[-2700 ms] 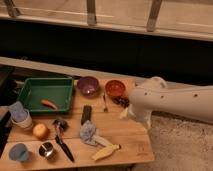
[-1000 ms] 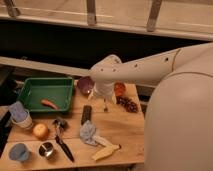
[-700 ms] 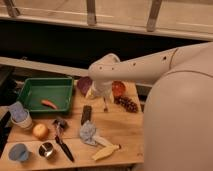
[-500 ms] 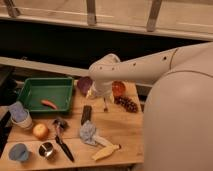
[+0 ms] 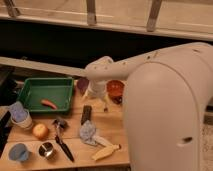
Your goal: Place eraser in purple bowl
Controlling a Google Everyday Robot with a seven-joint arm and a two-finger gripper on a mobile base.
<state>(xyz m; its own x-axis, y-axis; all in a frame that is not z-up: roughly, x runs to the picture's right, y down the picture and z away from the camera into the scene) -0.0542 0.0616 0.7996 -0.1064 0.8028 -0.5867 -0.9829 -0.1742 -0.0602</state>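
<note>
A: Status?
B: Arm (image 5: 150,65) reaches over the table (image 5: 111,125). Gripper (image 5: 99,96) sits low beside the purple bowl (image 5: 82,84); can't tell its opening. Eraser (image 5: 86,114) lies on the wood just below, not grasped. Pick, carry and drop are all left.

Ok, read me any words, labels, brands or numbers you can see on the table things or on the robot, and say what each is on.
None: no text can be read anywhere in this view.
The eraser, purple bowl, orange-red bowl, green tray and white arm show no lettering.
The gripper, which hangs over the table between the two bowls just beyond the eraser, shows none either.
</note>
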